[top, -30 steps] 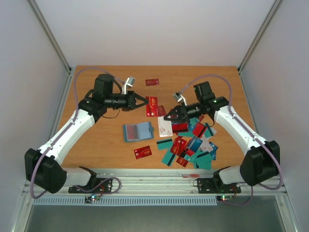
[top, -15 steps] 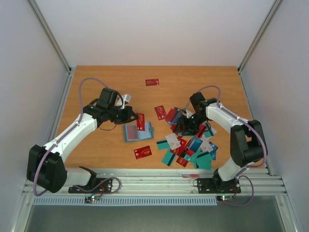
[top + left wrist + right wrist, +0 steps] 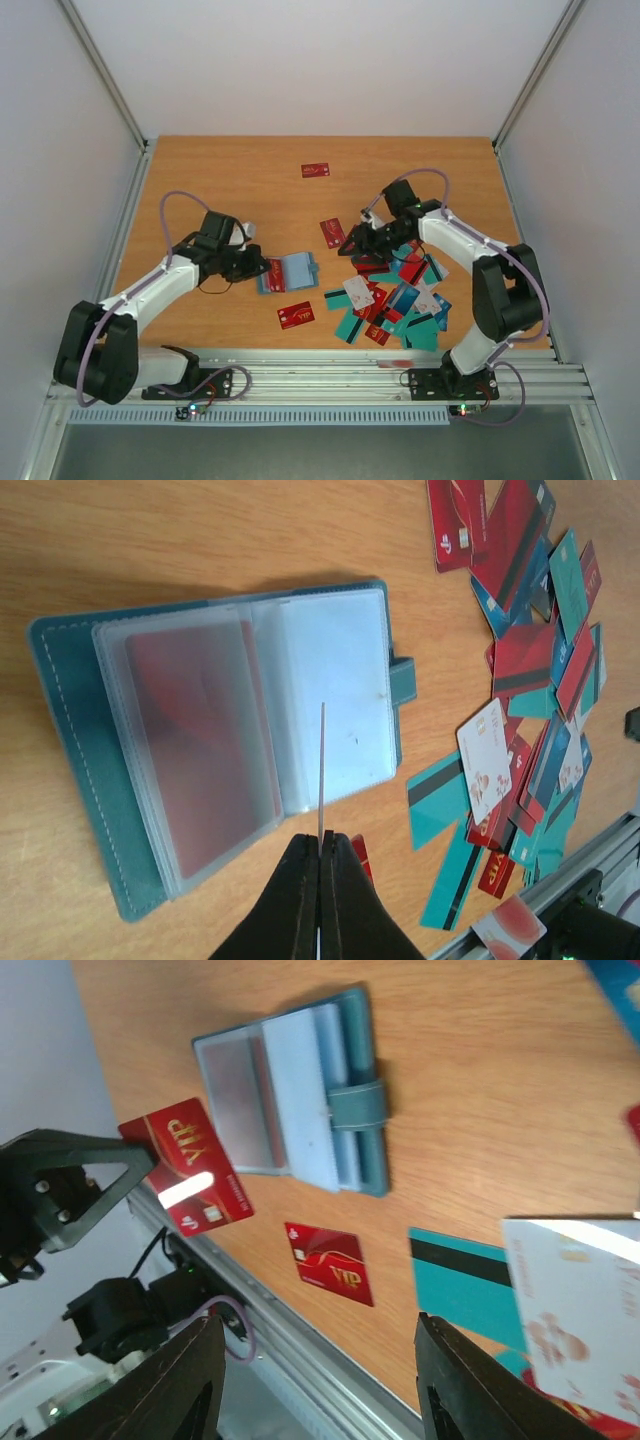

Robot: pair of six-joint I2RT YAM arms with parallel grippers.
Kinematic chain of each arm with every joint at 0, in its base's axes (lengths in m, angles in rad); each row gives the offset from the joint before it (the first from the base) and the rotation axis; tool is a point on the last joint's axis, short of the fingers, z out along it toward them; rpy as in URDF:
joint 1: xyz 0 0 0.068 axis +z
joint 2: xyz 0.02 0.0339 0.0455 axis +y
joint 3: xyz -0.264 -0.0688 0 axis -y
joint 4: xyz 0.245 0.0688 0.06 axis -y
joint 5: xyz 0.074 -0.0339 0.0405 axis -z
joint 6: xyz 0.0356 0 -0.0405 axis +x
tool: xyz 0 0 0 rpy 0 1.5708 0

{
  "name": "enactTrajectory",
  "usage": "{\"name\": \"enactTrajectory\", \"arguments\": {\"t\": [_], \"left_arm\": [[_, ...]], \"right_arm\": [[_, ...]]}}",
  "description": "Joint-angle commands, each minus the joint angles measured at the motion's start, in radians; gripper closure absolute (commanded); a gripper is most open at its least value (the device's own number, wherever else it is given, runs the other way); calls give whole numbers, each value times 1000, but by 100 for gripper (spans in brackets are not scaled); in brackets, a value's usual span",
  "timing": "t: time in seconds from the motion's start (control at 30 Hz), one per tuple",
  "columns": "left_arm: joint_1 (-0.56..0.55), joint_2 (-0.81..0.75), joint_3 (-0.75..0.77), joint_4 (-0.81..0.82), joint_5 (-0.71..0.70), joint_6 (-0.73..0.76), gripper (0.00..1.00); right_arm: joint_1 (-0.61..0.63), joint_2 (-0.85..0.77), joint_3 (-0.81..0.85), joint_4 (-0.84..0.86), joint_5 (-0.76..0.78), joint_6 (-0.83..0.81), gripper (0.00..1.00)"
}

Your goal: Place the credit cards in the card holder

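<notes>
The teal card holder (image 3: 80, 780) lies open on the table, its clear pockets up and a red card showing through the left one. My left gripper (image 3: 322, 838) is shut on a red credit card (image 3: 322, 770), seen edge-on over the holder's near edge. From above, that card (image 3: 275, 270) sits at the holder's (image 3: 297, 268) left side. My right gripper (image 3: 320, 1380) is open and holds nothing; it hovers (image 3: 353, 240) over the left rim of the heap of credit cards (image 3: 405, 300). The right wrist view also shows the holder (image 3: 290, 1110).
Loose red cards lie apart from the heap: one near the front rail (image 3: 295, 315), one by the right gripper (image 3: 332, 232), one far back (image 3: 315, 170). A white card (image 3: 580, 1300) and a teal striped card (image 3: 460, 1290) top the heap's left side.
My left arm brought the red card down and nearer, to the holder's left side. My right gripper opened, left a white card on the heap and drew back.
</notes>
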Motion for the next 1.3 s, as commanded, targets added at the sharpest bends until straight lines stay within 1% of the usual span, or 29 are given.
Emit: {"name": "enactTrajectory", "arguments": {"t": [0.0,0.1,0.23,0.47,0.67,0.93,1.1,1.27], "left_arm": [[9,34,-36,191,-17,-27,100],[12,67,-41,241,-8,-26,100],[15,91,-41,289,-21,-32,100],[23,143,-27,324,-49,-31,100],[30,174,-20,350,-31,-27,100],[32,229,-13,382,18,-39,100],[32,223,-24,391,32,-59,100],[39,200,-46,400,36,-110,100]], "right_arm": [[50,79,34,133,-107,89,47],[81,131,46,212,-133,148,48],[117,197,74,275,-156,186,50],[124,289,66,387,-192,250,53],[132,361,87,400,-213,253,58],[152,440,100,402,-224,247,59],[157,475,98,397,-217,237,60],[157,482,86,391,-208,238,62]]}}
